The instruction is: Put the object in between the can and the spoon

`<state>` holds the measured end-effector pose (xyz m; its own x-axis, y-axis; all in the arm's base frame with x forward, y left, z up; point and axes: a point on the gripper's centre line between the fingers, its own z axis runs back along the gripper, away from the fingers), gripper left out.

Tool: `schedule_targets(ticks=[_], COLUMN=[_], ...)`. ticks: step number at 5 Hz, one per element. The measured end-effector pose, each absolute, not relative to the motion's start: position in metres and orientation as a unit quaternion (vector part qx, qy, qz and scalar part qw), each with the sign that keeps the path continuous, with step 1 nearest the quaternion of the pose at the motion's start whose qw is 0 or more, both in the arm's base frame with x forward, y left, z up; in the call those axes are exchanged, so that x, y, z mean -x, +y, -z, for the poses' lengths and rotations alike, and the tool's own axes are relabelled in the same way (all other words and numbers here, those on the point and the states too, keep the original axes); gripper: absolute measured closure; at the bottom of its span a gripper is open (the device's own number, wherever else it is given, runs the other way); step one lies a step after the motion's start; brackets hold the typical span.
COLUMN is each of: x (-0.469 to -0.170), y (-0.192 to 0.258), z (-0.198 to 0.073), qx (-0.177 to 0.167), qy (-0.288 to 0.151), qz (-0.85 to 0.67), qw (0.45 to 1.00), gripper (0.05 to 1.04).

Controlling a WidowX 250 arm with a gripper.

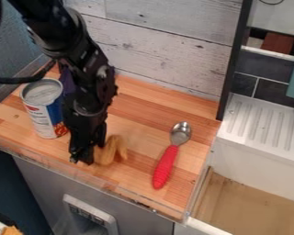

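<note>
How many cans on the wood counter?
1: blue-and-white can, at the left of the view, beside the arm. The arm could be hiding others behind it.

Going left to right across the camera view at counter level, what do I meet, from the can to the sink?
Can, gripper, yellowish-brown object, spoon with a red handle, white sink.

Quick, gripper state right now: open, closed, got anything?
Gripper: low over the wooden counter, right by the tan object; whether it's open, closed or gripping that object can't be told from this view.
</note>
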<state>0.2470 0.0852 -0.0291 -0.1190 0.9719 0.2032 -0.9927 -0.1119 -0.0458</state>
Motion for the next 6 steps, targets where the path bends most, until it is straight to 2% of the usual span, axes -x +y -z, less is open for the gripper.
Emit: schedule_targets(ticks=[1, 2, 3, 4, 6], x=[-0.248, -0.247, -0.245, -0.244, -0.247], y=[0.084, 0.083, 0.082, 0.082, 0.081], z=[0.033, 0.033, 0.031, 0.019, -0.034], qx=[-0.066, -0.077, -0.081, -0.071, -0.033], qy=[-0.083, -0.079, -0.071, -0.084, -0.099], qz=[-0.742, -0.741, -0.742, -0.74, -0.759], qw=[0.662, 0.662, 0.662, 0.664, 0.643], gripper=[0.47, 0.242, 0.073, 0.075, 0.082])
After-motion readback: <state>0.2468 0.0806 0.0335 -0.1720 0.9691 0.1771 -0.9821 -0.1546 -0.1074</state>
